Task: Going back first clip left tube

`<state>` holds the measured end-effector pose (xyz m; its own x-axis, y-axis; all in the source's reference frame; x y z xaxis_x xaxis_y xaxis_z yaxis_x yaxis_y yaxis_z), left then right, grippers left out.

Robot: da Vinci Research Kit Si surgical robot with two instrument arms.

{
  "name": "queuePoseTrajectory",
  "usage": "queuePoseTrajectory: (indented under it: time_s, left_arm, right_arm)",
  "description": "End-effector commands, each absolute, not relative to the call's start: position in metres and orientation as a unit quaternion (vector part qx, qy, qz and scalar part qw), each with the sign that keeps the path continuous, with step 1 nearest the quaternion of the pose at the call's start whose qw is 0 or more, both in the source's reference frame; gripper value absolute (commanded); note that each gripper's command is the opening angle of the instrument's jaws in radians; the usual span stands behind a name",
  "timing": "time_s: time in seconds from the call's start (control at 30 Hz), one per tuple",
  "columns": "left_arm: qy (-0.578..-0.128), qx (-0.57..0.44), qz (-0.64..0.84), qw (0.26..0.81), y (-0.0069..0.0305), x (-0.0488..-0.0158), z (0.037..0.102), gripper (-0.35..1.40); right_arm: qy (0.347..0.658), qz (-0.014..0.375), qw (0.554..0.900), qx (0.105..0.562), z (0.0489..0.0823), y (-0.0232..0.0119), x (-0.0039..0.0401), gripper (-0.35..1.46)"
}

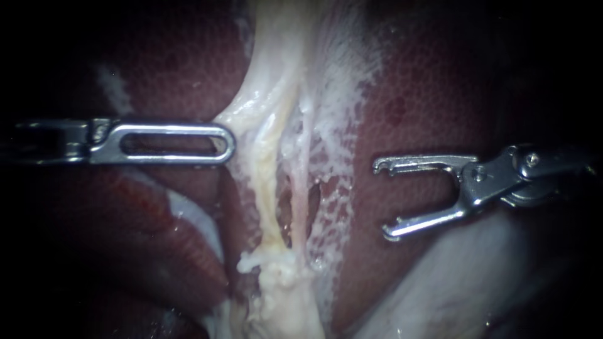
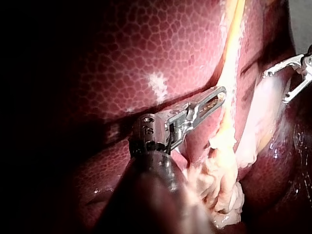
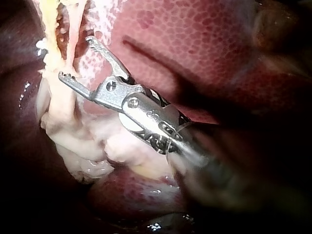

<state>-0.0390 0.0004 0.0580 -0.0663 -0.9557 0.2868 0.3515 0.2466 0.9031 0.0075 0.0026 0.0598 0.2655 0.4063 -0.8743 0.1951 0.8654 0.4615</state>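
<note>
Gaping empty, the pincer of the right instrument (image 1: 383,199) is held over the liver (image 1: 440,94), well clear of the left tube (image 1: 267,182), likely for withdrawal. The pincer of the left instrument (image 1: 229,142) is closed on pale tissue (image 1: 242,113) beside that tube, seemingly to tension it. A white clip is discernible across the lower end of the left tube.

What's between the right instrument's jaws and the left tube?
Endoscope view: off the right instrument, bare liver, then holey white webbing and a thinner tube before the left tube.
</note>
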Motion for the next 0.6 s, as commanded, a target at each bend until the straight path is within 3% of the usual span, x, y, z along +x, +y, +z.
queuePoseTrajectory:
  time_s: [0.03,0.6]
  left_arm:
    - [-0.498,0.305,-0.533,0.612,0.0001,-0.0393,0.0586,-0.35]
    - [-0.497,0.311,-0.534,0.610,-0.0006,-0.0405,0.0603,-0.35]
  right_arm:
    - [0.602,0.070,0.755,0.250,0.0598,0.0026,0.0074,0.60]
    - [0.603,0.067,0.755,0.248,0.0598,0.0026,0.0073,0.60]
